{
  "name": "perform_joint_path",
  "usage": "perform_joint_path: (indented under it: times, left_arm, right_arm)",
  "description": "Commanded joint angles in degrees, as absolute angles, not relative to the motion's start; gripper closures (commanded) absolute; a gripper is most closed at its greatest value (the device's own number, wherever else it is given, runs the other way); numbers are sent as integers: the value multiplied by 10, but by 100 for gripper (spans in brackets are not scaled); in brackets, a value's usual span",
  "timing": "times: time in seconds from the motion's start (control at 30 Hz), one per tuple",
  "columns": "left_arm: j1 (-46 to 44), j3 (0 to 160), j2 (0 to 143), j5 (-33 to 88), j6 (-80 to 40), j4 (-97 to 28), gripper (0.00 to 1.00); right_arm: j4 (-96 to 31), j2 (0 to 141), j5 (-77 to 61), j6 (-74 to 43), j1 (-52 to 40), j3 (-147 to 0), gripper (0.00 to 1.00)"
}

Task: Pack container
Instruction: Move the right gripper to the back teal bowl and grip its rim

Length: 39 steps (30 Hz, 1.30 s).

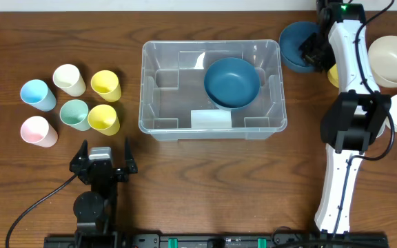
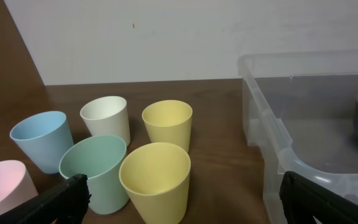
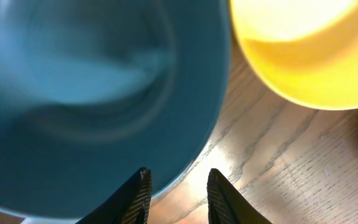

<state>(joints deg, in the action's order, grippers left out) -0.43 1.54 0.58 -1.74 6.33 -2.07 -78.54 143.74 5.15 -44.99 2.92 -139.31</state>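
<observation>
Cups point(image 1: 74, 114) number six beside one container point(image 1: 185, 45); left hand point(image 1: 105, 147) open, right hand point(image 3: 178, 175) about to grip one of two blue bowls point(image 1: 231, 83)

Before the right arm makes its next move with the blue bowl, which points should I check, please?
1. Right hand astride the rim of the outer blue bowl: ok.
2. Grip firmly closed on that rim: not yet.
3. Yellow bowl not touching the outer blue bowl: cannot tell, they lie close.
4. Container has free floor for another bowl: ok, on its left side.
5. Inner blue bowl lies flat at the far right of the container: ok.
6. Left hand open, away from the container: ok.
</observation>
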Motion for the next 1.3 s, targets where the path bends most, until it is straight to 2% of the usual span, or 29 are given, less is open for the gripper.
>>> perform_joint_path:
  times: [0.0, 0.17, 0.33, 0.4, 0.43, 0.87, 1.27]
  left_arm:
    - [-2, 2, 3, -30, 73, -39, 2]
    - [-2, 2, 3, -30, 73, -39, 2]
    - [-2, 2, 3, -30, 73, -39, 2]
    - [-2, 2, 3, -30, 73, -39, 2]
    - [-2, 2, 3, -30, 73, -39, 2]
    - [-2, 2, 3, -30, 73, -39, 2]
    - [-2, 2, 3, -30, 73, -39, 2]
  right_arm:
    - [-785, 1438, 67, -467, 45, -1389, 68]
    - [-766, 1438, 67, -467, 45, -1359, 72]
    - [-728, 1438, 66, -461, 44, -1303, 84]
    - [-723, 1438, 66, -458, 44, -1291, 96]
    - [-723, 1438, 66, -455, 44, -1290, 99]
    - [-725, 1419, 67, -403, 46, -1295, 99]
    - [-726, 1278, 67, -357, 64, -1308, 99]
